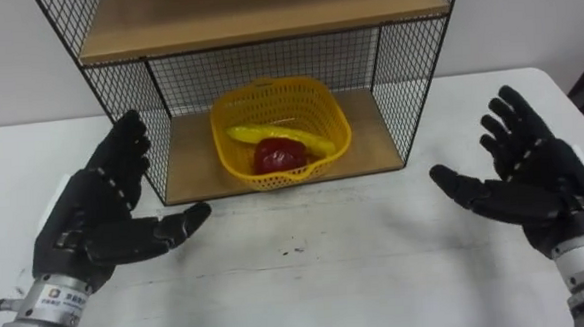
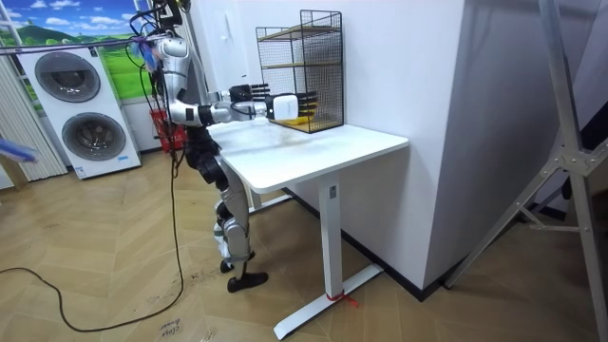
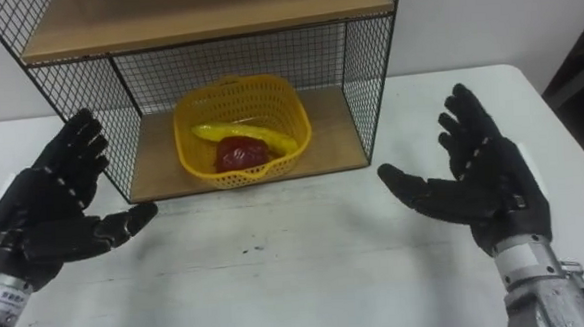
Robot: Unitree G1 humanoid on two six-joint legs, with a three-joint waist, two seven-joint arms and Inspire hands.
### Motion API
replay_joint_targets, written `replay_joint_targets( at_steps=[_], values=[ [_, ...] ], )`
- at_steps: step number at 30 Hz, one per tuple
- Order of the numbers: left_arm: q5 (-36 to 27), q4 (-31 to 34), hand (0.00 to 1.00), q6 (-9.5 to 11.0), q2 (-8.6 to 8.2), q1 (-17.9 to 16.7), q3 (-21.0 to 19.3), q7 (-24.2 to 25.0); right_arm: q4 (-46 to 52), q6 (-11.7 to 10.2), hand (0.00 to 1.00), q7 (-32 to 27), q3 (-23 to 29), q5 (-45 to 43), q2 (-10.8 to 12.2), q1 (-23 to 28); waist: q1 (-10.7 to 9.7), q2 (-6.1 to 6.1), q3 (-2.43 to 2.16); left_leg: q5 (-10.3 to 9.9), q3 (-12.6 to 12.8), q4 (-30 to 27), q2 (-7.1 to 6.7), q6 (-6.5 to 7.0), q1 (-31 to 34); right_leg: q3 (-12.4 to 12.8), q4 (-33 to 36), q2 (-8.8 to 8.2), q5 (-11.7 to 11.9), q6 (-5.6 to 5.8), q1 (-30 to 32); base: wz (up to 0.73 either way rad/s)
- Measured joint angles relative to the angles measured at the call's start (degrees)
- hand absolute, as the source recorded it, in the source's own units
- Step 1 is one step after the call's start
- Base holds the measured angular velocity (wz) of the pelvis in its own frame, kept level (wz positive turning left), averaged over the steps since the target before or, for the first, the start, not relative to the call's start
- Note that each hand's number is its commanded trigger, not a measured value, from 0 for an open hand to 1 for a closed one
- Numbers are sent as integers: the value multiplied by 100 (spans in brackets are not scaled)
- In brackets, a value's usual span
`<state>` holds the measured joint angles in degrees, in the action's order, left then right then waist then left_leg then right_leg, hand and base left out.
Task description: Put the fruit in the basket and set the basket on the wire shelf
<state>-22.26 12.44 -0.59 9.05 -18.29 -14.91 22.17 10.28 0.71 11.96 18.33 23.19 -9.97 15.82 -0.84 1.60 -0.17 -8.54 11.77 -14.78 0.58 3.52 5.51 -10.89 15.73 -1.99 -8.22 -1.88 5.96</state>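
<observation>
A yellow plastic basket [image 1: 321, 110] stands on the bottom wooden board of the black wire shelf [image 1: 128, 87] at the back of the white table. Inside it lie a yellow banana [image 1: 276, 136] and a dark red fruit [image 1: 280, 156]. My left hand [image 1: 100, 219] hovers open over the table in front of the shelf's left corner, palm turned inward. My right hand [image 1: 529, 186] is open too, to the right of the shelf, palm facing the left one. Both hands are apart from the basket and hold nothing. In the room view I stand at the table's long side with both arms stretched toward the shelf [image 2: 302, 71].
The white table [image 1: 318, 272] spreads bare between my hands. The shelf has a second wooden board [image 1: 254, 15] above the basket and stands against a white wall. Two washing machines [image 2: 81, 114] stand behind me on the wooden floor.
</observation>
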Motion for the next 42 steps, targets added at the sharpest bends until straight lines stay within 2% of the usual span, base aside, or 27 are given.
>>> replay_joint_targets(
  at_steps=[4, 7, 10, 13, 14, 16, 18, 21, 23, 25, 28, 30, 31, 33, 34, 35, 36, 37, 39, 40, 42],
  values=[
    [-43, 108, 0, 22, 82, -105, -241, 208, 0, -17, 0, -228, 251, 4, -17, 3, 19, 7, 0, 0, 1, -1, 3, -3, 17, -8, 19, -2, -28, -42, 19, 0],
    [-579, 126, 0, 23, 85, -275, -669, 279, 19, -18, 0, -419, 555, 71, -93, 104, 62, 17, -4, 6, -9, 3, 6, -12, 45, -29, 12, -3, -27, -43, 23, 0],
    [-993, 132, 0, 58, 88, -409, -1313, 124, 128, -66, 0, -780, 954, 146, -147, 229, 163, 48, -1, 10, -33, 3, 3, -17, 29, -36, 13, -1, -27, -39, -1, 1],
    [-1010, 101, 0, 127, 92, -447, -1891, -108, 127, -135, 0, -1136, 1290, 202, -194, 239, 273, 55, 1, 10, -61, 1, -5, -17, -26, -47, 22, -5, -47, -47, -25, 3],
    [-1010, 103, 0, 142, 92, -496, -2098, -256, 127, -195, 0, -1294, 1394, 298, -241, 270, 296, 87, -22, 9, -80, -1, -13, -16, -24, -46, 31, -8, -58, -41, -26, 10],
    [-1099, 64, 0, 158, 92, -567, -2406, -511, 132, -263, 0, -1592, 1532, 367, -254, 304, 315, 76, -13, 9, -89, 5, -30, -17, -24, -47, 99, -28, -100, -37, 3, 8],
    [-1225, -12, 0, 184, 90, -623, -2734, -898, 133, -263, 0, -2018, 1723, 483, -258, 354, 330, 80, -7, 13, -106, 22, -39, -20, -21, -84, 127, -45, -125, -37, 12, 10],
    [-1391, -48, 0, 198, 90, -712, -3063, -1216, 136, -266, 0, -2398, 1963, 585, -274, 411, 345, 68, 0, 20, -108, 68, -38, -26, -25, -86, 114, -41, -128, -44, 19, 4],
    [-1446, -95, 0, 301, 87, -755, -3275, -1676, 137, -272, 0, -2928, 2189, 585, -343, 488, 430, 68, 0, 27, -107, 90, -41, -34, -29, -85, 115, -41, -129, -45, 26, 0],
    [-1549, -129, 0, 340, 87, -825, -3458, -1976, 136, -293, 0, -3277, 2351, 579, -397, 547, 415, 69, -1, 27, -110, 85, -41, -34, -12, -85, 126, -42, -137, -54, 42, 0],
    [-1865, -383, 0, 371, 93, -862, -3976, -2651, 134, -331, 0, -3936, 2746, 685, -407, 563, 450, 76, -6, 26, -110, 90, -41, -34, 49, -86, 141, -46, -150, -56, 112, 0],
    [-1983, -734, 0, 522, 133, -805, -4328, -3270, -45, -497, 0, -4461, 3057, 1070, -473, 559, 429, 71, -2, 65, -97, 107, -37, -93, 67, -96, 132, -46, -152, -56, 121, 6],
    [-1988, -828, 0, 569, 147, -805, -4370, -3440, -183, -545, 0, -4593, 3108, 1160, -528, 559, 430, 69, -1, 67, -97, 106, -37, -94, 70, -96, 131, -46, -152, -55, 119, 4],
    [-2088, -1566, 0, 678, 353, -819, -4500, -4021, -889, -708, 0, -4961, 3328, 1841, -759, 576, 454, 90, -10, 59, -108, 68, -32, -86, 99, -102, 127, -46, -154, -54, 113, 0],
    [-2083, -1819, 0, 696, 439, -818, -4530, -4158, -1111, -719, 0, -5017, 3380, 1994, -813, 573, 452, 90, -13, 56, -119, 55, -31, -82, 110, -115, 127, -46, -155, -55, 112, 8],
    [-2097, -2388, 0, 725, 642, -817, -4582, -4420, -1647, -736, 0, -5078, 3548, 2277, -884, 552, 442, 73, -31, 54, -150, 45, -35, -81, 130, -156, 127, -51, -164, -56, 107, 11],
    [-2123, -2687, 0, 734, 751, -817, -4587, -4545, -1934, -735, 0, -5113, 3636, 2493, -938, 555, 447, 68, -35, 54, -163, 32, -37, -81, 148, -201, 127, -63, -169, -60, 108, 16],
    [-2336, -3176, 0, 739, 895, -825, -4612, -4735, -2410, -738, 0, -5247, 3829, 2960, -1040, 555, 445, 70, -35, 52, -165, 6, -33, -78, 189, -210, 128, -64, -171, -60, 129, 13],
    [-2781, -4044, 0, 797, 1057, -824, -4890, -5058, -3438, -790, 0, -5361, 4231, 3836, -1295, 542, 442, 98, -44, 17, -168, -26, -42, -28, 265, -211, 197, -83, -212, -46, 216, 8],
    [-2843, -4329, 0, 818, 1138, -813, -4963, -5115, -3734, -822, 0, -5396, 4312, 3990, -1389, 541, 445, 63, -64, 8, -171, -66, -44, -29, 293, -213, 245, -93, -232, -44, 241, 4],
    [-3203, -5597, 0, 860, 1583, -790, -5165, -5305, -4936, -962, 0, -5429, 4532, 4385, -1756, 552, 441, 88, -54, -91, -275, -271, -37, -51, 400, -265, 324, -99, -282, -43, 270, 10]
  ],
)
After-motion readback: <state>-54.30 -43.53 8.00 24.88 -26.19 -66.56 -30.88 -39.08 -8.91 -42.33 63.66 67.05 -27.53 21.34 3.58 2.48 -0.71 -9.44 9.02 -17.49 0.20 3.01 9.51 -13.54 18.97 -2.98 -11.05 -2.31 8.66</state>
